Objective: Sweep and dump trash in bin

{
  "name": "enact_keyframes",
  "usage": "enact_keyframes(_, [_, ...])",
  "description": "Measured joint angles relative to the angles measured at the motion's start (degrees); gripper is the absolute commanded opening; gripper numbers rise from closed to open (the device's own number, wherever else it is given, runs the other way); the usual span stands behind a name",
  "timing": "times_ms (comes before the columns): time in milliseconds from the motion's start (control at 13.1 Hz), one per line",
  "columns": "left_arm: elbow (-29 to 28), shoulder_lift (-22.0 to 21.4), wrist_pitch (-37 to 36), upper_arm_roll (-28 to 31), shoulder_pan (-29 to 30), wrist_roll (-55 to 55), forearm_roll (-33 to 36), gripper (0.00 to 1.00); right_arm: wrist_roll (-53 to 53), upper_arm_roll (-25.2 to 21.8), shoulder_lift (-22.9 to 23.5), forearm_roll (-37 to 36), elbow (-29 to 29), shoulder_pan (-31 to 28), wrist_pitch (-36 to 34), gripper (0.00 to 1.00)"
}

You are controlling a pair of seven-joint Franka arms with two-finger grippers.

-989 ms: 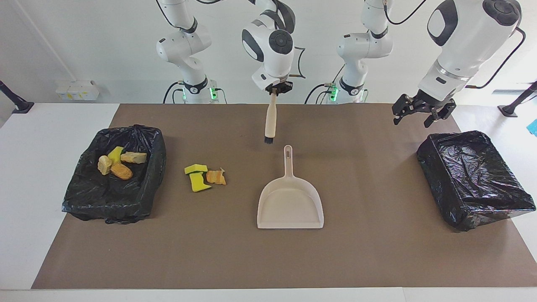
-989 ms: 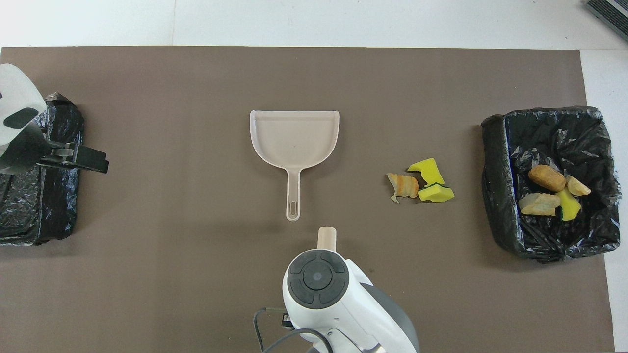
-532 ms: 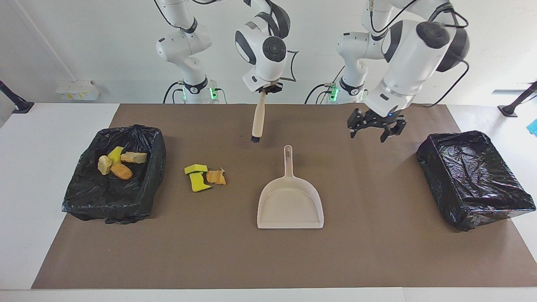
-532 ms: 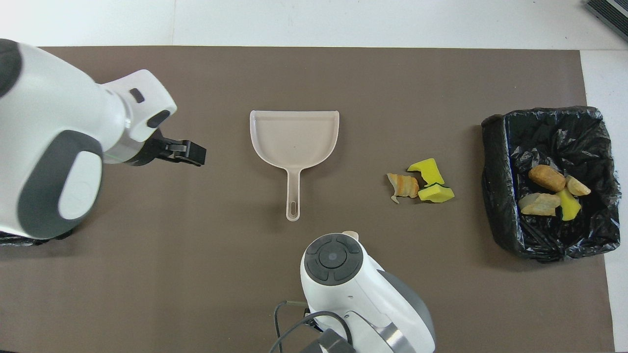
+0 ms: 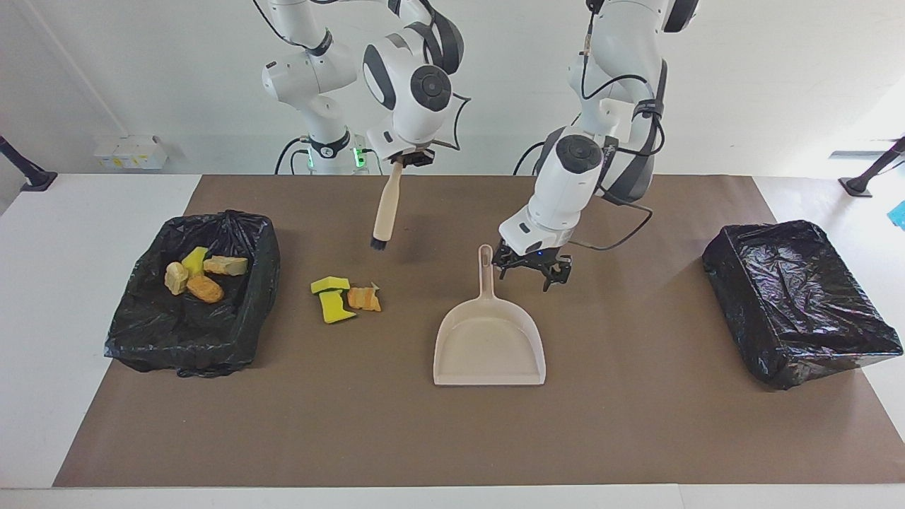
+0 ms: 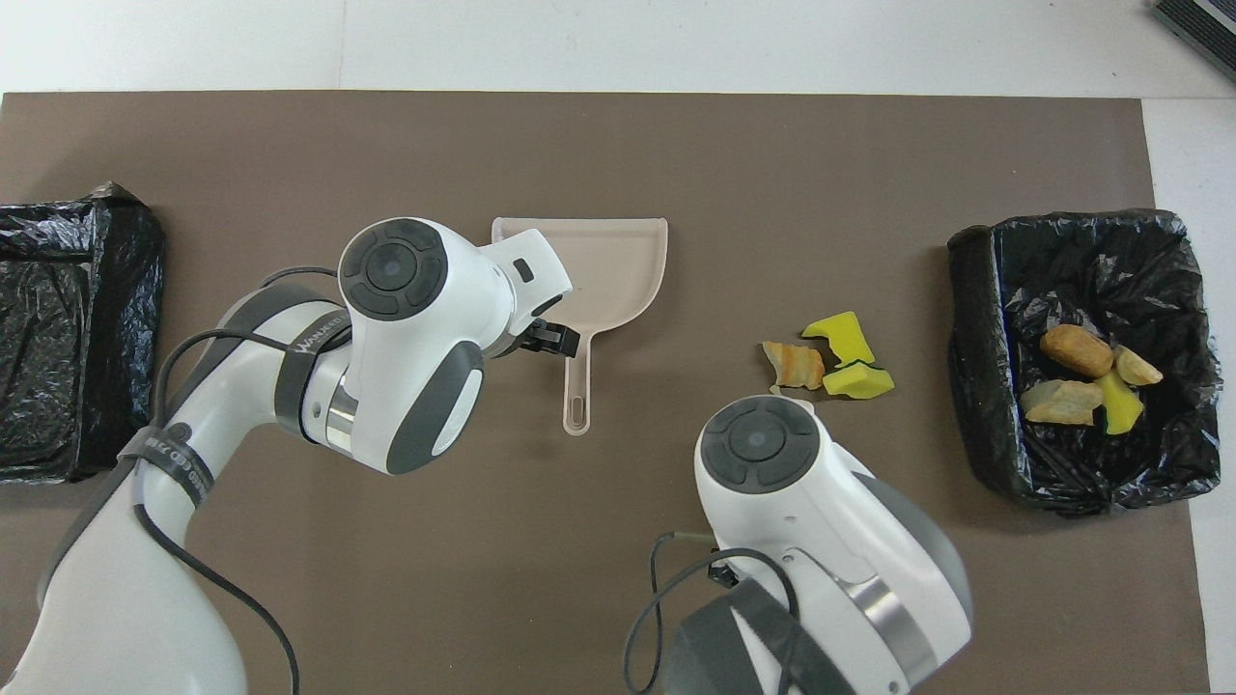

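- The trash is small lumps of two kinds: yellow-green sponge chunks and tan-orange, striped, bread-like pieces, each far smaller than the beige dustpan [image 5: 489,339].
- Three lumps lie loose on the brown mat [image 5: 396,438]: two sponge chunks [image 5: 331,297] touching each other and one bread-like piece [image 5: 365,298] just beside them, between the dustpan and the filled bin [image 5: 194,293].
- That bin, lined with a black bag, stands toward the right arm's end of the counter [image 5: 63,297] and holds four lumps [image 5: 201,274]: three bread-like, one sponge.
- A second black-lined bin [image 5: 795,300] stands at the left arm's end of the counter; its inside is not visible in either view.
- The dustpan lies flat mid-mat, handle toward the robots.
- The left end effector [image 5: 532,270] hangs low just beside the dustpan's handle, fingers apart, nothing between them.
- The right end effector [image 5: 404,158] is clamped on the top of a brush [image 5: 385,211], which hangs bristles-down and slightly tilted above the mat.
- The facing view shows the brush, both end effectors and their height over the mat.
- In the overhead view the right arm hides the brush completely and the left arm covers part of the dustpan; only the tip of the left end effector shows by the handle.
- The overhead view looks deeper into the filled bin.
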Motion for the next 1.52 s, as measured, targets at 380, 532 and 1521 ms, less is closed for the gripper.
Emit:
enact_keyframes(380, [-2.8,1.6,3.2,0.0,-6.5,-9.6,2.2,0.75,-12.6,-0.2,3.4,-8.3,0.1,-12.3,5.2,0.0])
enact_keyframes(532, [-3.5,1.7,3.2,0.2,-6.6,-11.7,2.2,0.21,-12.9,-0.2,3.4,-8.4,-0.7,-13.8,5.2,0.0])
enact_keyframes(1521, [-3.4,1.2,3.2,0.5,-6.6,-14.4,2.3,0.48,-17.4,0.6,1.2,-7.9,-9.0,-18.8,17.6,0.0])
